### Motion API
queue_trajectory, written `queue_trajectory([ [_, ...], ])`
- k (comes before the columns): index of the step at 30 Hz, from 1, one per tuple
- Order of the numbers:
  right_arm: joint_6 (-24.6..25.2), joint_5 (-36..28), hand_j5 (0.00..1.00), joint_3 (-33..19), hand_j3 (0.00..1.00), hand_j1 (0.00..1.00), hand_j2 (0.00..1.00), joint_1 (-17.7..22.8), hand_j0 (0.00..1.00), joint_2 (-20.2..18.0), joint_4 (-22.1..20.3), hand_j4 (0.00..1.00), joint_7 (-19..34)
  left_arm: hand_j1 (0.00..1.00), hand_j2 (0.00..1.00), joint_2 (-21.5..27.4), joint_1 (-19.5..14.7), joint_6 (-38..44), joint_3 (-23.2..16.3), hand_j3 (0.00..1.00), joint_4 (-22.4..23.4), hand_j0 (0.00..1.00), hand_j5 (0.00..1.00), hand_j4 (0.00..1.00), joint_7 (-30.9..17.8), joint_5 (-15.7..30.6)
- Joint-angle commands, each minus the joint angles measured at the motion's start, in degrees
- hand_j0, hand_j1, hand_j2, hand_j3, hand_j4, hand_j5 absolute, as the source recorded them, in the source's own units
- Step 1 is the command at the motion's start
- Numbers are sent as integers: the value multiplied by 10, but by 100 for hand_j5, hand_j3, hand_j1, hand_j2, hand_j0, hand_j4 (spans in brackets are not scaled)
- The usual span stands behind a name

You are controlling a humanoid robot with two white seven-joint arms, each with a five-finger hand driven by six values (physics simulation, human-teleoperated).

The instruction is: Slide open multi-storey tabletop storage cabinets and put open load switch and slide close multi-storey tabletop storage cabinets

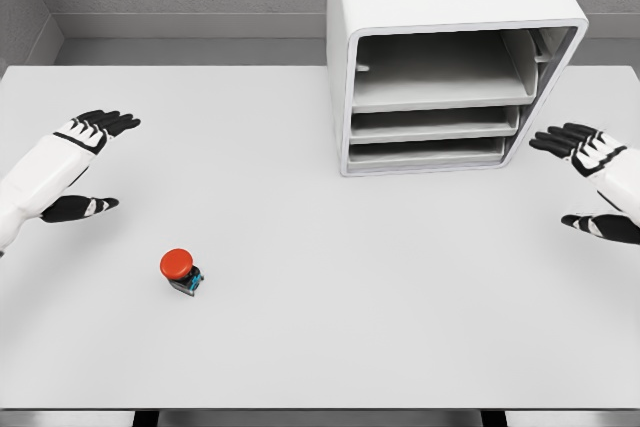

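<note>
The small load switch (181, 273), a round red mushroom-shaped button cap on a dark, teal-tinted boxy base, sits on the near left of the plain white table (320, 347), tilted a little, well apart from everything else. The white, rounded-corner tabletop storage cabinet (440, 7) stands at the far right, its front facing the near side, with 3 pale grey sliding trays stacked inside; the top tray (435, 72) shows the tallest opening and a broad bare floor, while the 2 lower trays show only thin front lips.

The left hand (85, 162), white with black fingers, hovers over the left of the table, far of the switch and apart from it, fingers spread and holding nothing. The right hand (590, 182) hangs at the right edge, just beside the cabinet's near right corner, likewise spread and empty.

The switch looks light, rigid and hard-surfaced, so it should lift easily but could roll or tip on its rounded cap. The smooth red cap may be slippery; pinching the squarer dark base from 2 opposite sides, or cupping under the cap's rim, seems the safer hold. The trays look stiff and thin; hooking a front lip should draw one out.
</note>
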Motion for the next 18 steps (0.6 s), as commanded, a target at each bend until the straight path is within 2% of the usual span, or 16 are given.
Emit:
queue_trajectory([
  [1, 0, 15, 100, 1, 100, 100, 100, 0, 100, 2, -18, 100, -3, 100, 100, 0, 0, 1, 1, 100, -1, 100, 100, 100, 1, 4],
  [7, 0, 26, 100, 0, 100, 100, 100, -4, 100, 2, -18, 100, 0, 100, 100, 3, 1, 1, 0, 100, -5, 100, 100, 100, 0, 0],
  [8, 0, 30, 100, 1, 100, 100, 100, -6, 100, 6, -18, 100, 0, 100, 100, 3, -2, 1, 0, 100, -7, 100, 100, 100, -14, 0],
  [10, 0, 43, 100, 1, 100, 100, 100, -9, 100, 35, -18, 100, 0, 100, 100, 5, -5, 1, 10, 100, -11, 100, 100, 100, -79, 1],
  [13, 0, 46, 90, 2, 90, 90, 90, -22, 90, 40, -18, 90, 0, 100, 100, 54, -2, 1, 11, 100, -36, 100, 100, 100, -90, 1],
  [14, 0, 48, 85, 2, 85, 85, 85, -31, 85, 51, -18, 85, 2, 100, 100, 55, -2, 1, 11, 100, -47, 100, 100, 100, -90, 1],
  [16, 0, 42, 77, 2, 77, 77, 77, -61, 77, 68, -18, 77, 43, 100, 100, 74, -1, 1, 8, 100, -57, 100, 100, 100, -90, 1],
  [18, 0, 43, 71, 2, 71, 71, 71, -71, 71, 81, -18, 71, 49, 100, 100, 87, 18, 1, 7, 100, -87, 100, 100, 100, -90, 2],
])
